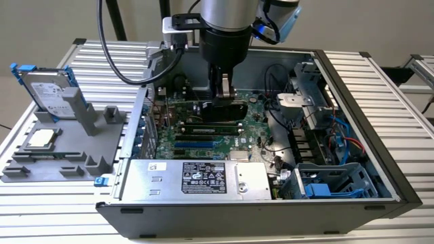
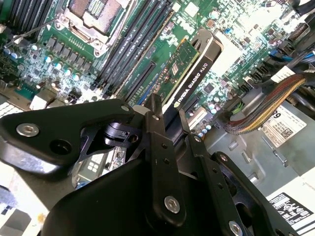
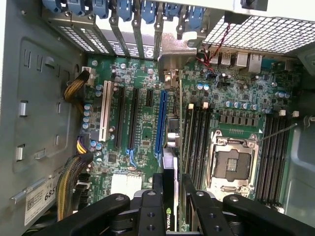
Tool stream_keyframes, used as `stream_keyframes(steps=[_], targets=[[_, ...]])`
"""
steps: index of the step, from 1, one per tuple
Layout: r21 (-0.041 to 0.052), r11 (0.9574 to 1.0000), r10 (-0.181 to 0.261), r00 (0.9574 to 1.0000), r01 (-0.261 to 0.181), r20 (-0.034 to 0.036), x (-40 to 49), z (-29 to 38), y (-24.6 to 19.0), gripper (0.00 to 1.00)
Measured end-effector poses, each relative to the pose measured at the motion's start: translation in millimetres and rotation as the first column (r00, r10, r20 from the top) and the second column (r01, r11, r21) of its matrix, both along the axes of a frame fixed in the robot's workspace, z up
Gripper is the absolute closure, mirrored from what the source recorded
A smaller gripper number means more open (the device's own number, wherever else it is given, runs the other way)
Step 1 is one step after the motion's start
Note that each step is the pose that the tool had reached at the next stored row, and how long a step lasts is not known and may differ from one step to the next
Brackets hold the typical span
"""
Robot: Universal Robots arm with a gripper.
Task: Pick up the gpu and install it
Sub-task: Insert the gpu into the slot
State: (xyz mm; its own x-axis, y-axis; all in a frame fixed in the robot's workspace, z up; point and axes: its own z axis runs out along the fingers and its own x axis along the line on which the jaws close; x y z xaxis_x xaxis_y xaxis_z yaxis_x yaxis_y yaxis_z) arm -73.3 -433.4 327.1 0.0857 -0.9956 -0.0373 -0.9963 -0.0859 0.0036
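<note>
Gripping the gpu (image 2: 189,73) edge-on between my narrow-set jaws, I hang inside the open computer case (image 1: 352,76), directly over the motherboard (image 1: 254,127). My gripper (image 2: 167,115) clamps the card's black cooler side, its green board facing the memory slots (image 2: 135,37). In the first wrist view the card (image 3: 170,196) stands just beside the blue expansion slot (image 3: 160,123). The hard drive (image 1: 51,94) stands on a grey fixture (image 1: 61,152), well outside the case.

We see open motherboard (image 1: 203,137) at the case's centre; the power supply (image 1: 196,179) blocks six o'clock, the drive cage (image 1: 339,185) and cables (image 1: 339,140) crowd four o'clock.
</note>
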Motion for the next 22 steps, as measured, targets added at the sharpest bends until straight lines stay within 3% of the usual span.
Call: stream_keyframes(steps=[22], targets=[[0.0,1.0,0.0,1.0,0.0,0.0001,0.0,-3.8,0.0,1.0]])
